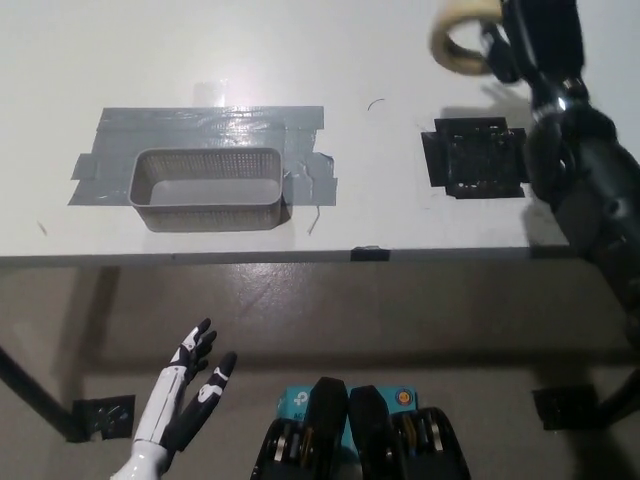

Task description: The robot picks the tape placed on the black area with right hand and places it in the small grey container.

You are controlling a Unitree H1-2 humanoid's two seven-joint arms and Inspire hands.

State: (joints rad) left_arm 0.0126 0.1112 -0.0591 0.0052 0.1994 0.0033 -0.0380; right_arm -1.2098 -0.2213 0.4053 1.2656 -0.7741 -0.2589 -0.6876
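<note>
The black right hand (pixel 535 35) is raised at the top right of the head view, its fingers closed on the roll of beige masking tape (pixel 462 35), which hangs at the hand's left side, tilted, clear of the white table (pixel 300 50). The tape sits above and slightly left of the black area (pixel 478 158), a dark taped patch on the table that now lies bare below the forearm. The small grey container (pixel 208 188), a mesh basket set on strips of grey duct tape (pixel 210 125), stands well apart to the left, with nothing visible inside. The white left hand (pixel 185 400) rests low at the lower left, below the table edge, fingers spread and holding nothing.
</note>
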